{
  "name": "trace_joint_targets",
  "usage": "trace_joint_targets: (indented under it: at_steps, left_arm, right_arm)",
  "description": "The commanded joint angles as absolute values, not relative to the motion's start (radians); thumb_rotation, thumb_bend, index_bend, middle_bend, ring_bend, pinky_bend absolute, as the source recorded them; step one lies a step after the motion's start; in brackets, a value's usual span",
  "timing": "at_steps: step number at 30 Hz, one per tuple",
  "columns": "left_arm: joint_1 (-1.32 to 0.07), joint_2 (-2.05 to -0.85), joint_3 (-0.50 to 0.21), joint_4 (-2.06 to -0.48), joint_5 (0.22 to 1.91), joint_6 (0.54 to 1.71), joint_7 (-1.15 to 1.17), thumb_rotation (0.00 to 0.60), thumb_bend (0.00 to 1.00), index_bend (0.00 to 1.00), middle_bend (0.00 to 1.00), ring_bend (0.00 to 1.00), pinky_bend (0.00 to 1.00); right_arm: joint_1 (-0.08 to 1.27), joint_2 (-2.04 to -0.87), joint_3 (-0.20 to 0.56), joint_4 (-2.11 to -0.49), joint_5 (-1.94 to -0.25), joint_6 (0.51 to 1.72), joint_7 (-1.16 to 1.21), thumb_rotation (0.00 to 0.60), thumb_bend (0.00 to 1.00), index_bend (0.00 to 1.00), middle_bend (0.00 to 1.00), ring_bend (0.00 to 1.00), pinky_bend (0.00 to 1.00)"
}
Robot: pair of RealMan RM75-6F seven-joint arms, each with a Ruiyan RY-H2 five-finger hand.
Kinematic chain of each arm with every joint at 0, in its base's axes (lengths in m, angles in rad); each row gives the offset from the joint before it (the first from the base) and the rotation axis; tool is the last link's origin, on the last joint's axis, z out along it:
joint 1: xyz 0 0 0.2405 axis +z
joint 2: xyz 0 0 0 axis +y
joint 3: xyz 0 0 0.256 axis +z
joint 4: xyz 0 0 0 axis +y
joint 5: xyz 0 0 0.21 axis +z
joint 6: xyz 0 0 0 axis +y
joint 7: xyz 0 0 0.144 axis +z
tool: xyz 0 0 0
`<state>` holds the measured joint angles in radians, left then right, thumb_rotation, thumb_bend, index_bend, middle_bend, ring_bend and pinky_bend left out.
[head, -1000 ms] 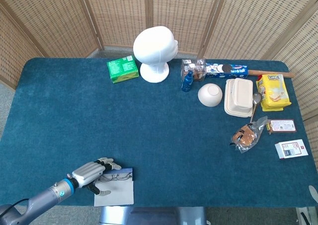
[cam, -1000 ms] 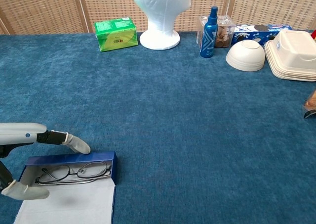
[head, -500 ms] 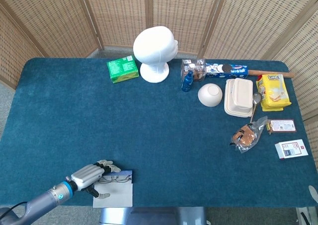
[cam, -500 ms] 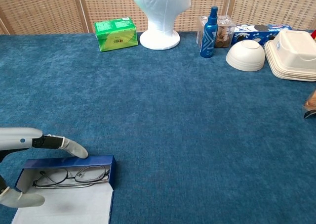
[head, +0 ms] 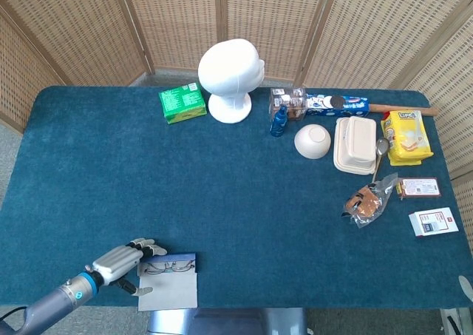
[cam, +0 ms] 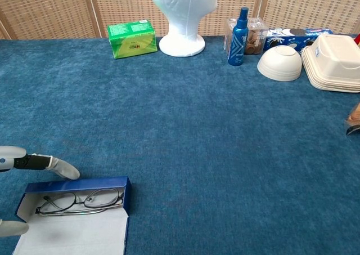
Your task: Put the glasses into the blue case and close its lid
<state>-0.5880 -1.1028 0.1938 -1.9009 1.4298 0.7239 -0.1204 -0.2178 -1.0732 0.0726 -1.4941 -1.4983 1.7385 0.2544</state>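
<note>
So the glasses [cam: 81, 201] are already lying inside the blue case [cam: 73, 185] at the worktop's [head: 236, 202] front-left corner, and its pale lid [cam: 70, 235] is lying open toward the front edge, so the closing step is pending. The left hand [head: 118, 263] is hovering just left of the case, fingers [cam: 62, 168] spread and holding nothing; next it's needing to get under the lid and fold it over.
</note>
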Motion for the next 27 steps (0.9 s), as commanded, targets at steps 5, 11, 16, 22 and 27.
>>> trace_joint_targets:
  at_steps: [5, 11, 16, 22, 27]
  left_arm:
    - [-0.583, -1.097, 0.201, -1.911, 1.444, 0.725, -0.116, 0.417, 0.23, 0.11, 0.14, 0.00, 0.00]
    - [-0.580, -1.097, 0.202, -1.914, 1.446, 0.722, -0.112, 0.415, 0.23, 0.11, 0.13, 0.00, 0.00]
    - [-0.579, -1.098, 0.202, -1.915, 1.445, 0.718, -0.111, 0.418, 0.23, 0.11, 0.13, 0.00, 0.00]
    - [-0.574, -1.093, 0.205, -1.922, 1.450, 0.724, -0.107, 0.415, 0.23, 0.11, 0.13, 0.00, 0.00]
    - [-0.569, -1.090, 0.209, -1.926, 1.456, 0.724, -0.122, 0.415, 0.23, 0.11, 0.13, 0.00, 0.00]
  right_arm:
    - [-0.215, -1.075, 0.071, -1.493, -1.500, 1.734, 0.254, 0.526, 0.22, 0.00, 0.13, 0.00, 0.16]
    - [-0.217, -1.074, 0.071, -1.493, -1.498, 1.736, 0.254, 0.523, 0.22, 0.00, 0.13, 0.00, 0.16]
    - [-0.218, -1.074, 0.071, -1.492, -1.498, 1.738, 0.257, 0.525, 0.22, 0.00, 0.13, 0.00, 0.16]
    - [-0.217, -1.075, 0.072, -1.491, -1.498, 1.738, 0.259, 0.525, 0.22, 0.00, 0.13, 0.00, 0.16]
    - [-0.216, -1.075, 0.072, -1.488, -1.498, 1.737, 0.261, 0.527, 0.22, 0.00, 0.13, 0.00, 0.16]
